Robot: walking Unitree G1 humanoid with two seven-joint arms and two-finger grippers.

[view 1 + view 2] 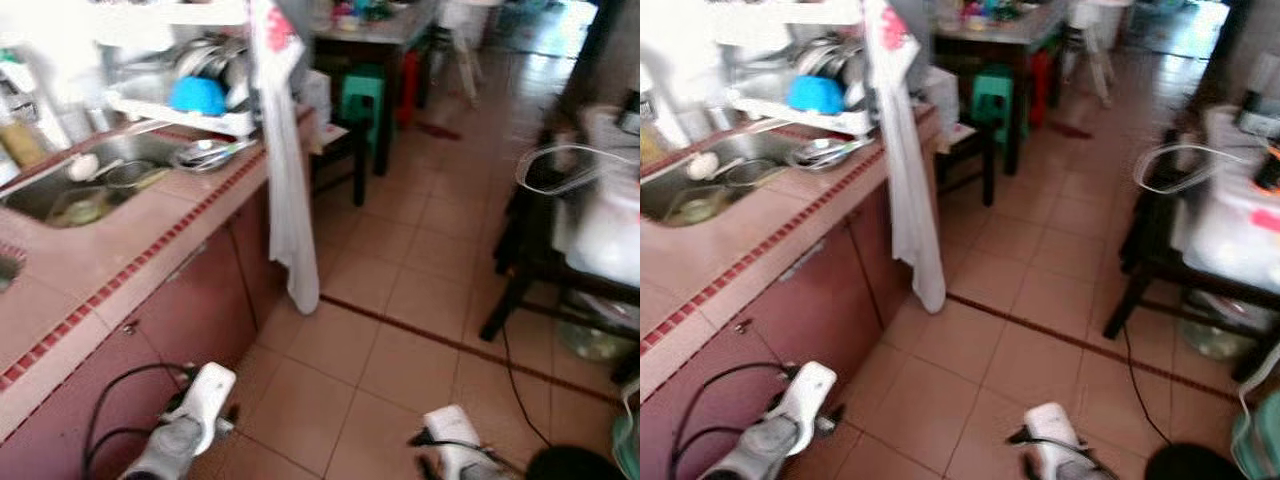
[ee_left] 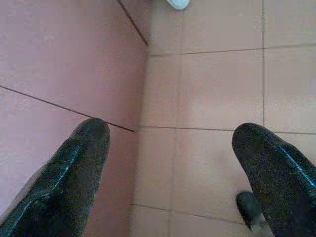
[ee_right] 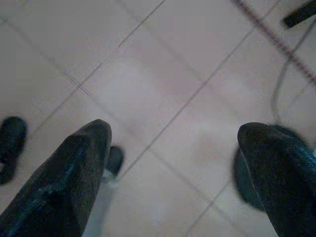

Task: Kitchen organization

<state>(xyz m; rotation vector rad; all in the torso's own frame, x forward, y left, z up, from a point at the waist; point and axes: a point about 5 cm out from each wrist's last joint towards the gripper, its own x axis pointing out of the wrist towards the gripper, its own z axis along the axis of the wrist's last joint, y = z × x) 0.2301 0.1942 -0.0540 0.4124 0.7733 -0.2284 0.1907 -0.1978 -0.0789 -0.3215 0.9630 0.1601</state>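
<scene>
A pink tiled counter (image 1: 100,255) runs along the robot's left, its front edge lined with a strip of small red tiles. Set into the counter's far end is a steel sink (image 1: 75,185) holding a bowl and a few pieces too blurred to name. At the counter's far corner a white dish rack (image 1: 185,100) carries a blue bowl (image 1: 197,95) and stacked metal ware, with a metal bowl of utensils just in front of it. A white cloth (image 1: 285,180) hangs from above that corner, down past the counter edge almost to the tiled floor (image 1: 400,300). Across the floor on the right, a dark table (image 1: 1160,250) bears white plastic containers, and a green stool stands farther back. Both arms hang low. The left gripper (image 2: 170,143), fingers spread wide and holding nothing, points at the floor beside the maroon cabinet doors (image 2: 64,59). The right gripper (image 3: 173,143), equally spread and empty, hangs over bare tiles crossed by a dark cable (image 3: 286,84).
</scene>
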